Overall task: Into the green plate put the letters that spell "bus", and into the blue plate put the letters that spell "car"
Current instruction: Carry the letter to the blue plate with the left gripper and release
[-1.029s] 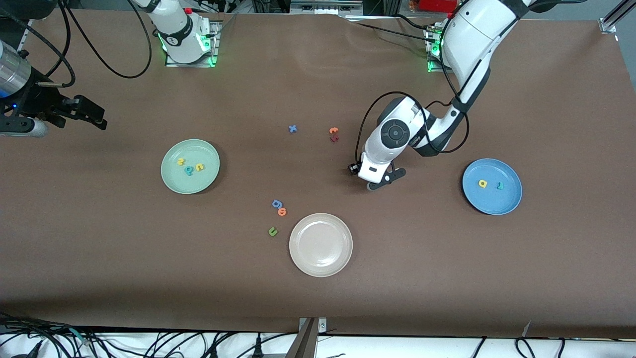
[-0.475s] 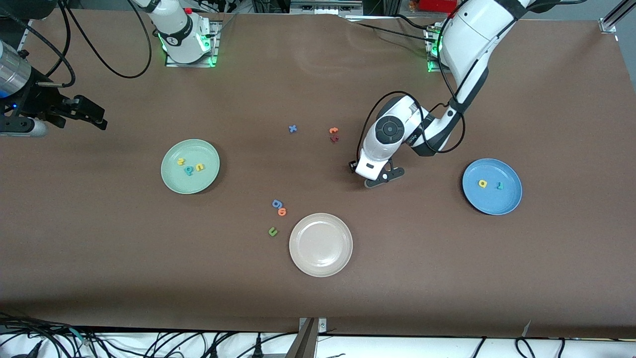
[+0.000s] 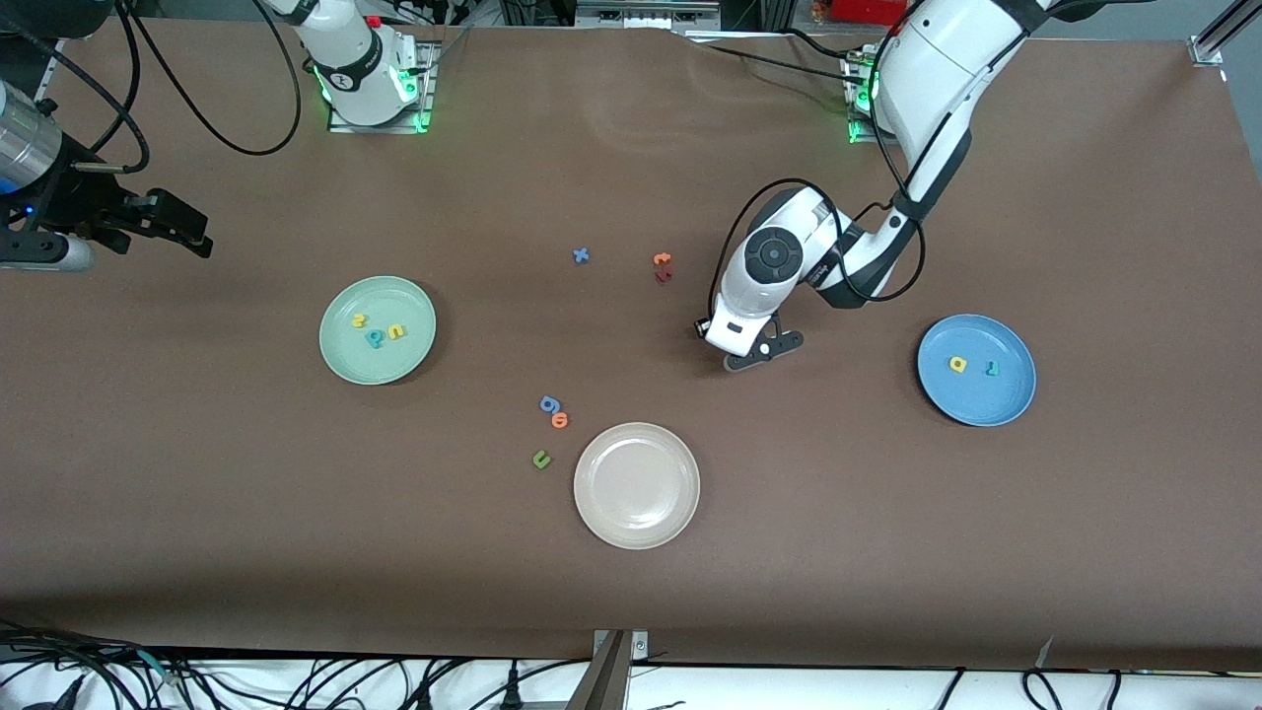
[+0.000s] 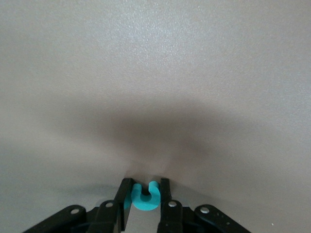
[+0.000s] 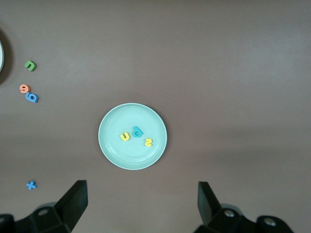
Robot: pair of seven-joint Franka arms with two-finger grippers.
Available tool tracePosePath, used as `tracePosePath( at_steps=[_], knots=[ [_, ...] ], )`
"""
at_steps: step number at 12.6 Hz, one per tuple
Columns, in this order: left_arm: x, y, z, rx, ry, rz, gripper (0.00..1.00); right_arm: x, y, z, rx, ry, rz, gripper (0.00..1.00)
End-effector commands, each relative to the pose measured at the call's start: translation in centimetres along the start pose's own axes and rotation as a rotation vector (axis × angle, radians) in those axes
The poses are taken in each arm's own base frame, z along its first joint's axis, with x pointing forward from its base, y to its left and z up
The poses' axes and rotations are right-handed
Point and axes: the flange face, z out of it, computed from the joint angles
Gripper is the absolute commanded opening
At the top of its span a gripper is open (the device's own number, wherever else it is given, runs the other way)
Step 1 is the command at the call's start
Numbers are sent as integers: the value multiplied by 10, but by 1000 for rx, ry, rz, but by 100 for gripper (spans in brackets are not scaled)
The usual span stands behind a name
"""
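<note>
My left tool (image 3: 741, 361) is down at the counter (image 3: 887, 552), between the beige-white plate (image 3: 637, 485) and the blue plate (image 3: 976, 370), with its two black fingers (image 4: 166, 206) pinched on a teal "c" (image 4: 144, 196) that sits upright between the pads. The blue plate lies toward my left arm's end of the counter and holds the yellow "a" (image 3: 957, 364) and the teal "r" (image 3: 992, 369) side by side, a small gap between them. My right tool (image 5: 141, 204) waits in the air past the right arm's end of the counter, looking down on the green plate (image 3: 378, 329), its fingers spread wide with nothing between them. In that green plate the yellow "s" (image 3: 359, 319), the teal "b" (image 3: 376, 338) and the yellow "u" (image 3: 395, 332) sit close together near the middle. Loose on the counter between the green and beige-white plates are a blue "g" (image 3: 549, 403) touching an orange "e" (image 3: 560, 420), with a dark green "u" (image 3: 540, 459) a little nearer the front camera. Farther from the camera lie a blue "x" (image 3: 581, 255) and an orange "t" (image 3: 662, 259) with a dark red letter (image 3: 664, 276) just beside it.
</note>
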Motion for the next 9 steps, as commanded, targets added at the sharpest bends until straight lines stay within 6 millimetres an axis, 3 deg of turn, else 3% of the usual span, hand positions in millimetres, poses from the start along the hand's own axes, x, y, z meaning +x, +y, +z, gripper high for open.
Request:
tracePosePath(
  at_steps=[1, 3, 5, 7, 9],
  knots=[
    [9, -16, 1, 30, 13, 84, 1, -3, -1, -7, 3, 9, -2, 100],
    [41, -47, -36, 75, 3, 186, 2, -3, -1, -7, 3, 9, -1, 100],
    [75, -91, -77, 132, -24, 313, 3, -3, -1, -7, 3, 9, -1, 100],
    [108, -138, -105, 158, -52, 439, 4, -3, -1, -7, 3, 11, -2, 100],
    [142, -190, -121, 171, -67, 530, 5, -3, -1, -7, 3, 9, -2, 100]
  ],
)
